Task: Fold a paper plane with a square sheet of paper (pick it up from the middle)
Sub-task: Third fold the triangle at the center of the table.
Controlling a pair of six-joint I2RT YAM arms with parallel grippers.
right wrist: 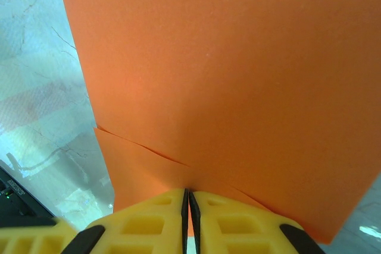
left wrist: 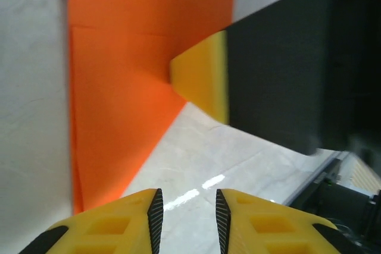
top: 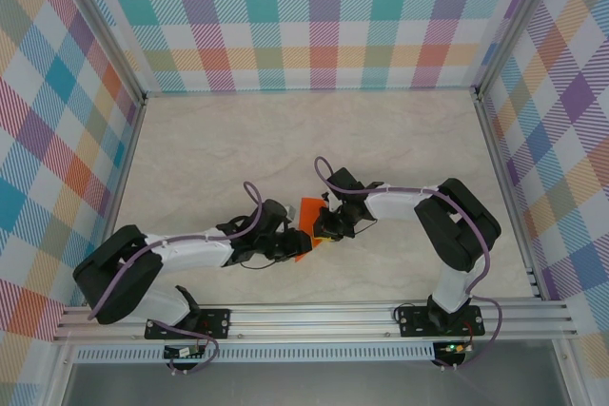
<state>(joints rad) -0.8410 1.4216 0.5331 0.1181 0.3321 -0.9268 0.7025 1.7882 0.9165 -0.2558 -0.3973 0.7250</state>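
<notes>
One thin orange sheet of paper [right wrist: 226, 75], partly folded with overlapping layers, is sitting mid-surface [top: 285, 140] between our claws. We are pressing down on it with the right claw [right wrist: 186, 197], nearly shut. The left claw [left wrist: 186, 206] is hovering just beside it, narrowly parted, holding nothing. We are judging the paper light, floppy and easily crumpled, so gripping along a crease looks safest.

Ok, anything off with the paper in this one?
Slightly: where the right gripper presses on the orange paper, its folded layers sit askew, a lower flap jutting past the top one. No tear or crumpling shows.
</notes>
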